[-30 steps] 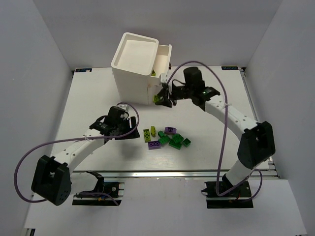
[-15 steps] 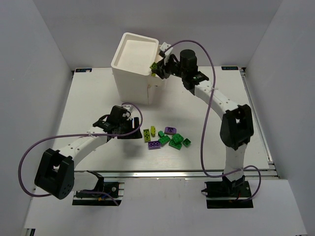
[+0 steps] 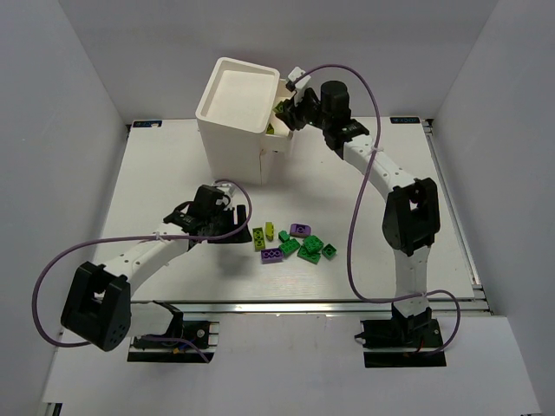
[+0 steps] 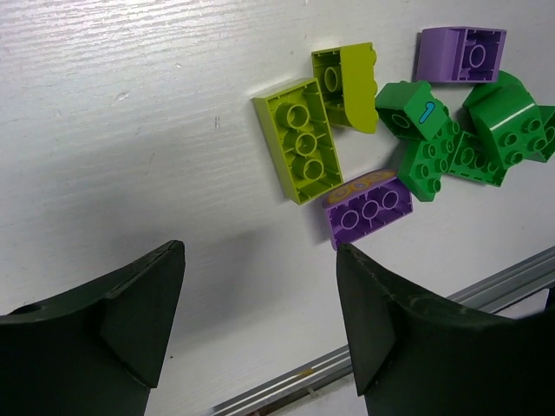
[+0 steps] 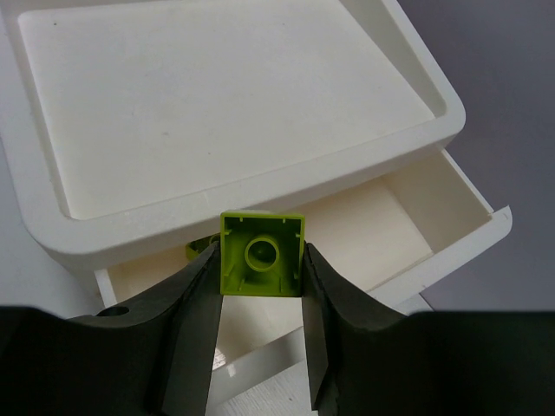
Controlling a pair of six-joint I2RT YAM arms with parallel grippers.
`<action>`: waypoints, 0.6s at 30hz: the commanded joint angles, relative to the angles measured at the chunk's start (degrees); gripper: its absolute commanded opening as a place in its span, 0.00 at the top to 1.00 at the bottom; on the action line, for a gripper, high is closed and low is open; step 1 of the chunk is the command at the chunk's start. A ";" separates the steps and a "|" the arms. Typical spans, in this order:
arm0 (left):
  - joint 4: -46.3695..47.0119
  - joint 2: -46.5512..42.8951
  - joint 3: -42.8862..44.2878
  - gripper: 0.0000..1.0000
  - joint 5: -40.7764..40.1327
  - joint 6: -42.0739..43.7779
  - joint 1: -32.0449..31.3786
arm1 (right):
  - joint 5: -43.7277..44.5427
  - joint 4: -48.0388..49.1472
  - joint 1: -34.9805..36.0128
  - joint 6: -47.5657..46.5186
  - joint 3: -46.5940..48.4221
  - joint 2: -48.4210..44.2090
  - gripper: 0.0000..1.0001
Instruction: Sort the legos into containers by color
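Note:
My right gripper [image 5: 260,269] is shut on a yellow-green lego [image 5: 261,255] and holds it above the open top drawer [image 5: 408,230] of the white cabinet [image 3: 236,113]; another yellow-green lego [image 5: 198,250] lies inside the drawer. In the top view the right gripper [image 3: 286,107] is at the cabinet's upper right. My left gripper [image 4: 260,321] is open and empty, low over the table just left of a pile of yellow-green [image 4: 299,139], purple [image 4: 368,208] and dark green legos [image 4: 451,147]. The pile shows in the top view [image 3: 295,243]. The lower drawers are hidden.
The cabinet's top is a shallow tray [image 5: 208,95]. A metal rail [image 3: 303,305] runs along the table's near edge, close below the left gripper. White walls enclose the table on three sides.
My right gripper moved with the yellow-green lego, mostly level, from beside the cabinet to above the open top drawer. The left arm barely moved.

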 commanded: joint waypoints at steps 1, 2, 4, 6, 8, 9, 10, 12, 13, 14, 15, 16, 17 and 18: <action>1.77 1.51 2.76 0.19 1.05 0.63 -0.15 | -1.16 -0.02 -0.55 -1.06 0.40 -2.64 0.70; 1.86 3.00 3.72 0.19 1.22 0.81 -0.15 | -1.16 -0.89 -0.46 -1.24 0.93 -2.55 0.60; 1.86 4.50 4.96 0.19 1.75 1.33 -0.15 | -1.42 -1.17 -0.64 -1.42 1.02 -2.46 0.49; 1.86 6.78 6.45 0.19 2.36 1.77 -0.15 | -1.60 -0.99 -0.81 -1.33 0.67 -2.72 0.39; 1.86 8.02 7.33 0.18 2.72 2.04 -0.15 | -2.04 -0.99 -0.90 -1.15 0.50 -2.81 0.34; 1.86 9.33 8.21 0.19 2.81 2.21 -0.15 | -2.13 -0.99 -0.99 -1.07 0.58 -2.99 0.33; 1.86 9.86 8.56 0.18 3.24 2.39 -0.15 | -2.30 -0.99 -0.99 -0.80 0.67 -3.16 0.33; 1.51 11.00 9.53 0.18 3.07 2.48 -0.15 | -2.30 -1.08 -1.08 -0.01 0.50 -3.78 0.31; 1.24 12.23 10.32 0.18 3.07 2.48 -0.15 | -2.04 -0.82 -1.43 0.34 0.23 -4.65 0.31; 1.07 12.85 10.76 0.18 2.81 2.48 -0.67 | -1.60 -0.38 -1.52 1.38 -0.20 -5.44 0.31; 0.98 13.55 11.20 0.18 2.81 2.48 -0.68 | -1.08 0.32 -1.87 2.18 -1.78 -6.23 0.31; 0.63 14.86 12.25 0.19 2.90 2.39 -0.68 | 0.15 1.55 -2.48 2.80 -2.66 -8.15 0.31; 0.45 15.66 12.87 0.19 2.98 2.39 -0.68 | 0.68 2.08 -2.75 3.85 -3.63 -9.04 0.31; -0.33 16.54 13.48 0.19 2.98 2.39 -1.29 | 1.03 2.43 -3.10 4.29 -4.51 -11.05 0.30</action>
